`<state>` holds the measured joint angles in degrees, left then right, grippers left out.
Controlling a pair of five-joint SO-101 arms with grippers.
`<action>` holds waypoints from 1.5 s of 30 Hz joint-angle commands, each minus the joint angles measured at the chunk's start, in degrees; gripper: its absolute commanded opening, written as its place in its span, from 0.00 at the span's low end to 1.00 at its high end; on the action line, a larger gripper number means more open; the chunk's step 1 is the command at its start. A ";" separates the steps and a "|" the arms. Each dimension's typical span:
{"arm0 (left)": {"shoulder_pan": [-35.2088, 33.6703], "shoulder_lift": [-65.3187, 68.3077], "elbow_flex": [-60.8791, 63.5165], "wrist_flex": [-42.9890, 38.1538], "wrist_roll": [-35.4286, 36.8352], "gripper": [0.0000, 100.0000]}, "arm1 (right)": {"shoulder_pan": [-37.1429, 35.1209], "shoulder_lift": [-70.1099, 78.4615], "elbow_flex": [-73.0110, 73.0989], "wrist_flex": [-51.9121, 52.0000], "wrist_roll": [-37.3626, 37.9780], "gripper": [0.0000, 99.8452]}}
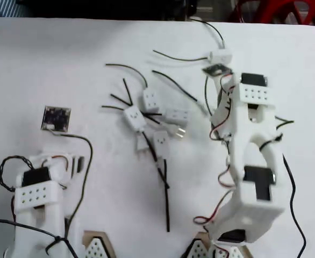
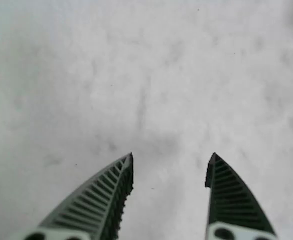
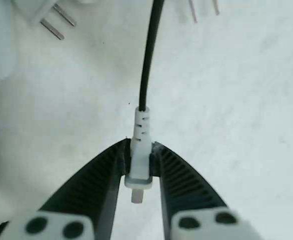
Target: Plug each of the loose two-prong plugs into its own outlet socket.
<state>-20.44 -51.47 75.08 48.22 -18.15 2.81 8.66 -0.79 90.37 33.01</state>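
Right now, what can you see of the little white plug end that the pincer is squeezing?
The plug end is a slim white plastic-looking sleeve with small dark notches along its neck. A black cord runs out of its far end over the white table. A short pale stub sticks out of its near end. The right pincer is shut on it, one dark ridged finger on each side.
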 commanded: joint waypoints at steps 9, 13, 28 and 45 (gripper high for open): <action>-0.22 -1.36 -0.26 -1.14 0.26 0.24 | -7.60 -23.16 10.90 -8.22 -10.64 0.02; -0.22 -1.45 0.09 -1.14 0.26 0.24 | -10.15 -28.44 22.33 -18.77 -11.60 0.02; -0.22 -1.45 0.09 -1.14 0.26 0.24 | -11.03 -20.44 38.95 -35.91 -11.60 0.02; -0.22 -1.45 0.09 -1.14 0.26 0.24 | -12.44 -7.87 32.62 -28.62 -11.34 0.07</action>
<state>-20.44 -51.47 75.52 48.22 -18.15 -8.97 0.66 34.90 57.93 21.93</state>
